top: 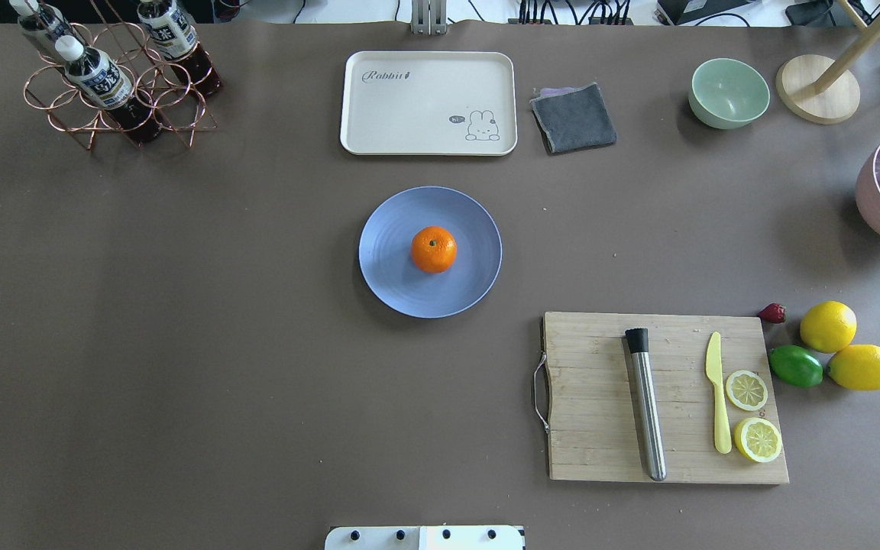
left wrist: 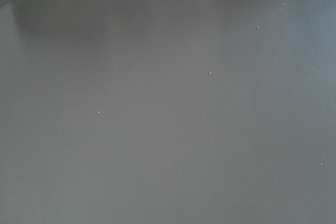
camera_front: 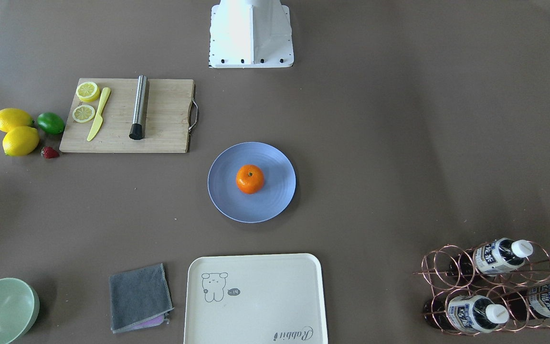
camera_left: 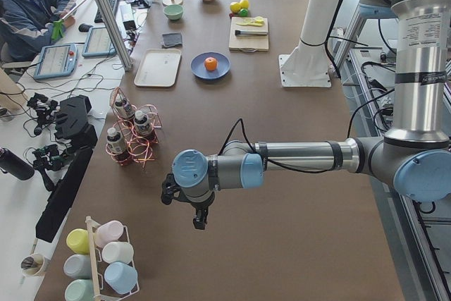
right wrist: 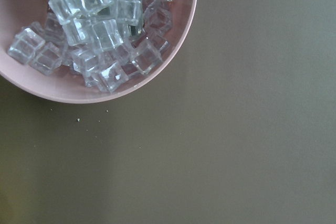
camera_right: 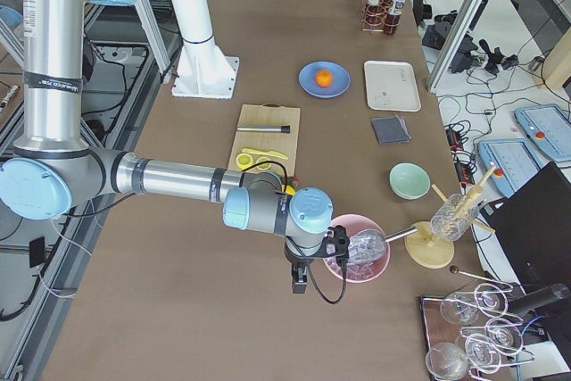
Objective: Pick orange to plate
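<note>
The orange (camera_front: 249, 178) rests near the middle of the pale-blue plate (camera_front: 275, 203) at the table's centre; the overhead view shows the orange (top: 433, 249) upright on the plate (top: 390, 267) with its stem dimple up. Nothing touches the fruit. Neither arm reaches into the overhead or front view. In the exterior left view my left gripper (camera_left: 199, 218) hangs low over bare table, far from the plate (camera_left: 197, 68). In the exterior right view my right gripper (camera_right: 299, 283) points down beside a pink bowl. I cannot tell whether either gripper is open or shut.
A cream tray (top: 379, 114) and grey cloth (top: 574, 116) lie beyond the plate. A cutting board (top: 600, 428) holds a steel muddler, yellow knife and lemon slices, with lemons (top: 828, 326) and a lime (top: 795, 366) beside it. A bottle rack (top: 115, 84), green bowl (top: 729, 92) and pink bowl of ice cubes (right wrist: 100, 85) stand around.
</note>
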